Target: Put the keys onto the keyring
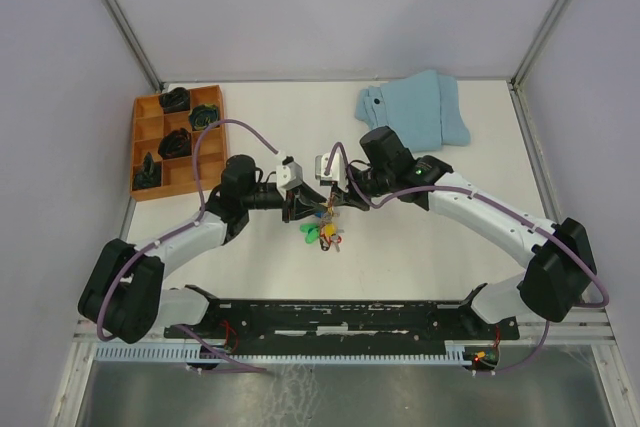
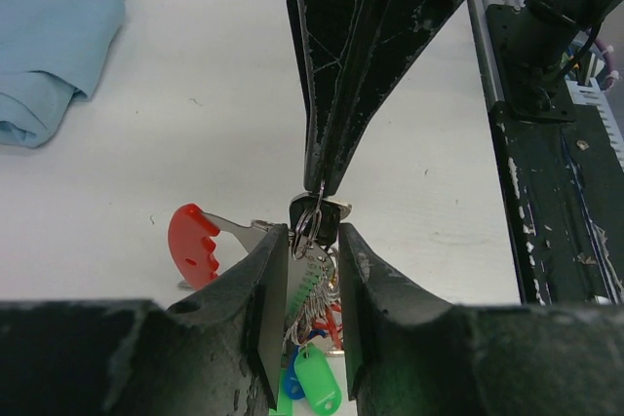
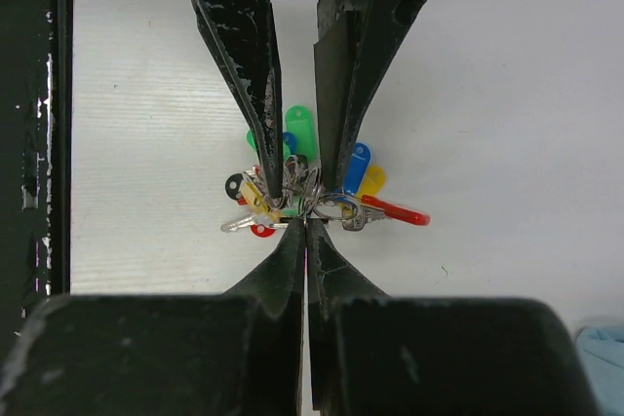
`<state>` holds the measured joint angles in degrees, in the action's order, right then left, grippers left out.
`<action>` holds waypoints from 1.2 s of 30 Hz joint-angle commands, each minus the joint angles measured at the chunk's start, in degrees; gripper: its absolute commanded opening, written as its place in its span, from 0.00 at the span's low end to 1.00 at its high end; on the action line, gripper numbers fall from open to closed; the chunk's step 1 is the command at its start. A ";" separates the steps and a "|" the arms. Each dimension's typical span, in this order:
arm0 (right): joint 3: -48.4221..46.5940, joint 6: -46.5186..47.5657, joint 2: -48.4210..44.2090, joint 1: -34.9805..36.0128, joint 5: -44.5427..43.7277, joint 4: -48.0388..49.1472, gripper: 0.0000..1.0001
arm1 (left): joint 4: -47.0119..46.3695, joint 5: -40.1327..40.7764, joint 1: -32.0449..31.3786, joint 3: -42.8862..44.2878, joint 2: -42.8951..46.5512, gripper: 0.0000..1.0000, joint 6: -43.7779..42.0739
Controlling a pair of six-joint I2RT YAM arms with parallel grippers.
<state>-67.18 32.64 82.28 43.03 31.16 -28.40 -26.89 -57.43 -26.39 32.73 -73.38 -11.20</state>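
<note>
The keys point(image 1: 322, 235) are a bunch with green, blue, yellow and red heads, hanging at the table's middle between both grippers. The keyring point(image 2: 193, 241) has a red grip and a grey metal body; its red end also shows in the right wrist view point(image 3: 400, 211). My left gripper point(image 2: 314, 241) is closing on the bunch, with a green tag point(image 2: 317, 382) dangling below. My right gripper point(image 3: 305, 223) is shut on a thin wire ring of a key at the top of the bunch point(image 2: 317, 209). The two sets of fingertips almost touch.
An orange compartment tray point(image 1: 140, 142) with dark lumps stands at the back left. A folded light-blue cloth point(image 1: 415, 107) lies at the back right. A black rail point(image 1: 340, 312) runs along the table's near edge.
</note>
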 commanded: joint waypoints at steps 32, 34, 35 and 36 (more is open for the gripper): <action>4.33 -2.47 -0.94 1.13 -1.99 5.92 0.01 | -5.17 7.05 -0.63 2.58 -0.89 0.03 6.30; 5.65 -3.15 -0.96 1.31 -3.04 7.67 0.01 | -5.93 7.62 -0.59 2.25 -0.76 0.03 6.80; 6.22 -3.30 -0.88 1.36 -3.56 8.21 0.01 | -6.56 7.80 -0.51 1.99 -0.65 0.03 7.19; 6.66 -3.50 -0.84 1.36 -3.78 8.67 0.01 | -7.28 7.89 -0.54 1.80 -0.47 0.03 7.65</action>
<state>-62.57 31.27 82.21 43.53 28.71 -23.40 -26.81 -52.23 -27.07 34.11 -74.52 -6.96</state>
